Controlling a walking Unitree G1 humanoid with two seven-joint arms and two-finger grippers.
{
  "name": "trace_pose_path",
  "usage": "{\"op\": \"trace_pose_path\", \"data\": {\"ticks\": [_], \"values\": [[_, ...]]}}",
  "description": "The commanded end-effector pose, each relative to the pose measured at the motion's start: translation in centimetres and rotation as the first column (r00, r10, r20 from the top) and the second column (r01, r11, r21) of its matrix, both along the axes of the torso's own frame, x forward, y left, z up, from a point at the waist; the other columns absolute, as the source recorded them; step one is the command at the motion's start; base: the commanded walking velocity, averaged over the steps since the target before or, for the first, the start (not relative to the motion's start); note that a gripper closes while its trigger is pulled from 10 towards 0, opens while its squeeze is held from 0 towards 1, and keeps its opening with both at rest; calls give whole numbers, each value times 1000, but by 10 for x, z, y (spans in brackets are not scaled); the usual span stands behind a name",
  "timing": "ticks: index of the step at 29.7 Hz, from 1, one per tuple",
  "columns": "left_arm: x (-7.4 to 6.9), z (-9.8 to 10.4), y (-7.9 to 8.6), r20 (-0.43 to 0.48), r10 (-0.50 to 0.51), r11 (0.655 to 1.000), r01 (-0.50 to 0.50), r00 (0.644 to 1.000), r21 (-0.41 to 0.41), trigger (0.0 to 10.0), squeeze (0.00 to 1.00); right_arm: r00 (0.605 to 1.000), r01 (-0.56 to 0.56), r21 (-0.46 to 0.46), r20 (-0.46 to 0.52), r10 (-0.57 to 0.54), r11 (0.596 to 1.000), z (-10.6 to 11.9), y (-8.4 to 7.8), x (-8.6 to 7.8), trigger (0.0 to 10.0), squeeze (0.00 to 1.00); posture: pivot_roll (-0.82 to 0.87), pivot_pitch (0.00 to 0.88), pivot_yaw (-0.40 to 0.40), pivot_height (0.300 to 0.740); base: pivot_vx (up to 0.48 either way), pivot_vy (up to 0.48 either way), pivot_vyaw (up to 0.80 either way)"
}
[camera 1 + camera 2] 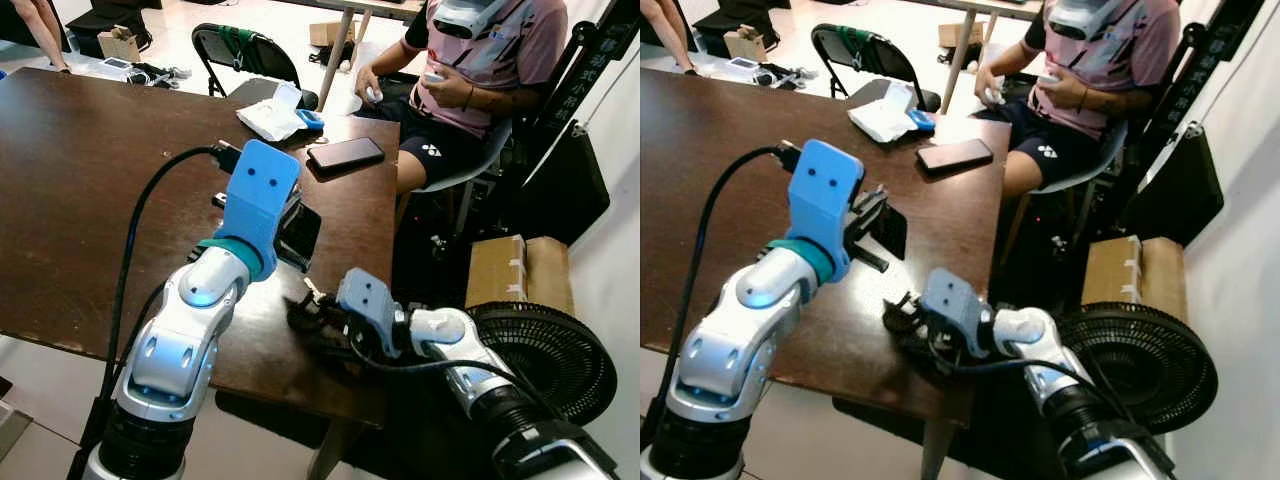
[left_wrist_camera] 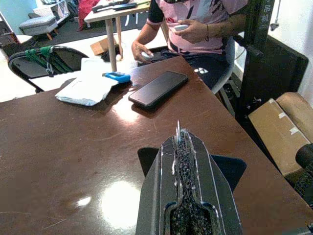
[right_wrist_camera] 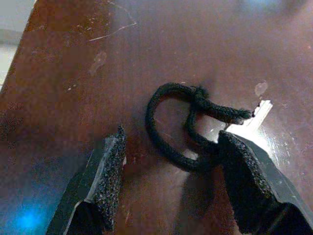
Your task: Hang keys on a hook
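Straddling black cord loop [image 3: 178, 127] flat on table [image 3: 63, 58] | right gripper [image 3: 171, 188] spread, ungrasping | left gripper [image 2: 180, 147] clenched on hook

The seated person [image 1: 470, 70] is cut off at the upper edge of both eye views, and what the two hands hold is too small to tell. In the right wrist view the black cord loop [image 3: 176, 122] runs behind the right hand's [image 3: 168, 176] finger [image 3: 249, 181], but a silver key on it shows beside the finger. The left hand's [image 2: 188, 196] fingers block the dark flat thing [image 2: 230, 166] they hold, and the fan [image 1: 550, 355] is cut by the right arm.
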State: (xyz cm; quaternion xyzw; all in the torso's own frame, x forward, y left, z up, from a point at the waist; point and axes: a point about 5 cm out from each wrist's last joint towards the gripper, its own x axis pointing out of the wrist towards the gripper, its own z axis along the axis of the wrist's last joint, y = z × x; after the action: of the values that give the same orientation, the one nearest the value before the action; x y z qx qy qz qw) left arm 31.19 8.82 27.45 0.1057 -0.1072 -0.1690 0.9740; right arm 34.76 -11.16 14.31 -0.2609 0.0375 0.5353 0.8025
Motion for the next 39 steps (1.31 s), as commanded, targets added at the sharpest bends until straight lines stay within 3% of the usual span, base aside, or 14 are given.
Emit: {"op": "trace_pose_path", "data": {"ticks": [1,3,4,5,6,7,8,19,27,30,36,37,38,39], "values": [[0,-2,0,-14,3,1000,-3,1000,-3,10000,0,999,-20,-22,-42,19,1000,-11,-2,-5,10000,0,117,160,60,740,0,0,0],[0,-2,0,-14,4,1000,-4,1000,-4,10000,0,999,-17,-28,-33,16,999,-11,-2,-4,10000,0,121,161,58,740,0,0,0],[0,-2,0,-14,5,1000,-5,1000,-4,10000,0,1000,-9,-32,-21,8,999,-10,-2,-3,8118,0,121,161,58,740,0,0,0],[0,-2,0,-14,5,1000,-5,1000,-4,10000,0,1000,-9,-32,-21,8,999,-10,-2,-3,8118,0,121,161,58,740,0,0,0],[1,-2,0,-14,6,1000,-6,1000,-4,10000,0,1000,8,-29,-7,-8,1000,-8,-3,-1,4157,0,122,161,58,740,0,0,0],[1,-2,0,-14,6,1000,-6,1000,-5,10000,0,1000,22,-24,6,-22,999,-7,-3,1,2706,0,122,161,58,740,0,0,0],[1,-2,0,-14,6,1000,-6,1000,-5,10000,0,999,41,-19,19,-41,999,-5,-3,3,0,0,122,161,58,740,0,0,0],[1,-2,0,-13,6,1000,-6,1000,-4,10000,0,992,111,-9,56,-110,994,-1,-4,10,0,0,122,163,60,740,0,0,0],[1,-4,3,-22,21,1000,-21,1000,-4,10000,0,962,257,-11,99,-255,966,1,-8,22,0,0,126,165,59,740,0,0,0],[1,-4,3,-23,24,1000,-24,999,-5,10000,0,927,348,72,124,-355,935,9,-8,29,0,0,126,165,58,740,0,0,0],[1,-5,3,-24,25,1000,-26,999,-5,10000,0,894,394,258,117,-433,882,28,-7,34,0,0,127,166,59,740,0,0,0],[1,-5,4,-25,26,1000,-26,999,-5,10000,0,888,382,394,93,-450,836,44,-5,36,0,0,127,166,59,740,0,0,0],[1,-5,4,-25,27,1000,-27,999,-4,10000,0,885,361,539,57,-461,761,63,-5,37,0,0,125,166,60,740,0,0,0],[1,-5,4,-26,28,1000,-28,999,-4,10000,0,886,342,623,35,-462,703,75,-6,37,0,0,125,166,60,740,0,0,0]]}}
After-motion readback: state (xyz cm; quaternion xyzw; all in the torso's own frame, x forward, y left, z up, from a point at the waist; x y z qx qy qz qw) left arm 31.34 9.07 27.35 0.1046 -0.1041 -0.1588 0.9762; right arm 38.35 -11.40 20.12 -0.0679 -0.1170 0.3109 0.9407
